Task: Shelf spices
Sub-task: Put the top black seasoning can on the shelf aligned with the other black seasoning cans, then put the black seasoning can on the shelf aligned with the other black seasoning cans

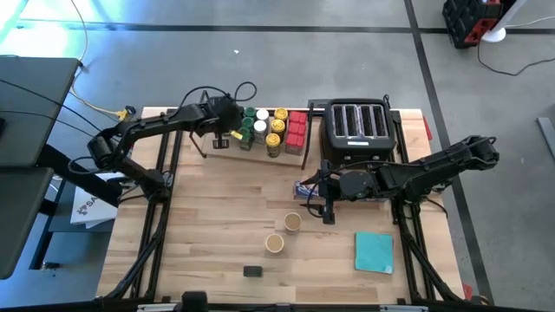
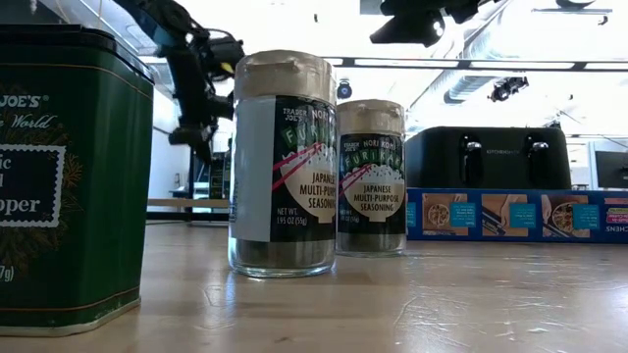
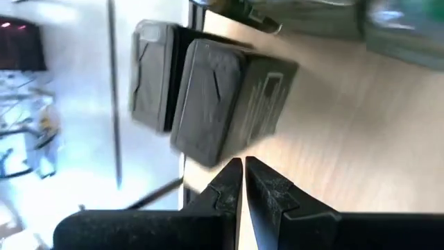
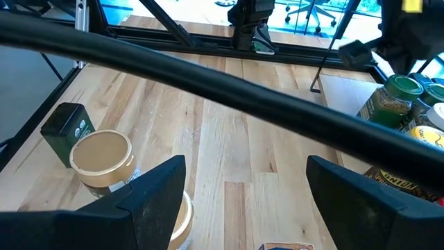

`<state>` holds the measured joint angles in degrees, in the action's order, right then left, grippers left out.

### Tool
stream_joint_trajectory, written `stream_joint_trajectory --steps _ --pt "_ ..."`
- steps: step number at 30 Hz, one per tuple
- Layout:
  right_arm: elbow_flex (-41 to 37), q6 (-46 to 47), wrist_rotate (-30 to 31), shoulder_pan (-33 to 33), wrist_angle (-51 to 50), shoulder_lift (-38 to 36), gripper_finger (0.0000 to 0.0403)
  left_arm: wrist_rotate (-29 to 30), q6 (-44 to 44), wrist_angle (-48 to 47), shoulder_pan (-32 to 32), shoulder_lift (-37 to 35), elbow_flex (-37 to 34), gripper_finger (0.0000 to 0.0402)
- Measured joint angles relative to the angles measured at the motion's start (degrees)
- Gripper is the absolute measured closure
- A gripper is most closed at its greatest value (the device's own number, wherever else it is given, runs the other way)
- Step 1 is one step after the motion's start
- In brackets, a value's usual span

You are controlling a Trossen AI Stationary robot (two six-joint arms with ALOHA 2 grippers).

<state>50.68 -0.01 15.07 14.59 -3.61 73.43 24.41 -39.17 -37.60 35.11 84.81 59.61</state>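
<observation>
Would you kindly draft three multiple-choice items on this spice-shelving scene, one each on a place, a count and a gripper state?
1. Where is the teal pad?
A. On the shelf
B. On the table's near right part
C. On the toaster

2. How many tan-lidded jars stand loose mid-table?
A. Two
B. Four
C. None

3. How is the right gripper?
A. Shut on a jar
B. Shut, empty
C. Open

Answers: 1 B, the high view shows it flat on the wood near the right arm. 2 A, the second jar stands close by the first. 3 C, the right wrist view shows its fingers spread wide with nothing between them.
</observation>
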Motion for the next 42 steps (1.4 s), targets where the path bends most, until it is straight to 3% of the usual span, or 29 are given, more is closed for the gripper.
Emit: stream_joint_trajectory --steps 4,10,17,22,26,29,33,37,42 --pt "0.0 0.0 0.0 0.0 0.0 0.0 0.0107 1.0 8.8 -7.5 -4.8 -4.6 0.1 0.0387" --pt "0.0 0.0 0.0 0.0 -0.2 0.0 0.0107 -9.4 32.7 -18.9 -17.4 -14.0 0.1 0.0389" --pt "0.0 0.0 0.0 0.0 0.0 0.0 0.0107 -9.4 51.9 -13.7 -45.0 -17.0 -2.7 0.0399" --pt "0.0 0.0 0.0 0.0 0.6 0.0 0.0107 -17.5 62.3 -6.5 -57.6 -11.9 -3.5 0.0399" --pt "0.0 0.0 0.0 0.0 0.6 0.0 0.0107 -24.2 65.0 5.1 -62.2 -5.1 -3.6 0.0399" --pt "0.0 0.0 0.0 0.0 0.6 0.0 0.0107 -24.7 66.0 13.0 -63.2 0.1 -3.6 0.0399" --pt "0.0 -0.3 0.0 0.0 0.7 0.0 0.0107 -25.7 73.4 14.3 -63.6 5.3 -3.6 0.0386" --pt "0.0 0.1 -0.5 0.0 0.6 0.0 0.0107 -29.4 79.2 13.2 -63.3 7.5 -3.6 0.0342" --pt "0.0 3.1 -0.6 0.3 0.5 0.0 0.0107 -32.5 82.6 16.5 -64.5 8.6 -3.6 0.0258"
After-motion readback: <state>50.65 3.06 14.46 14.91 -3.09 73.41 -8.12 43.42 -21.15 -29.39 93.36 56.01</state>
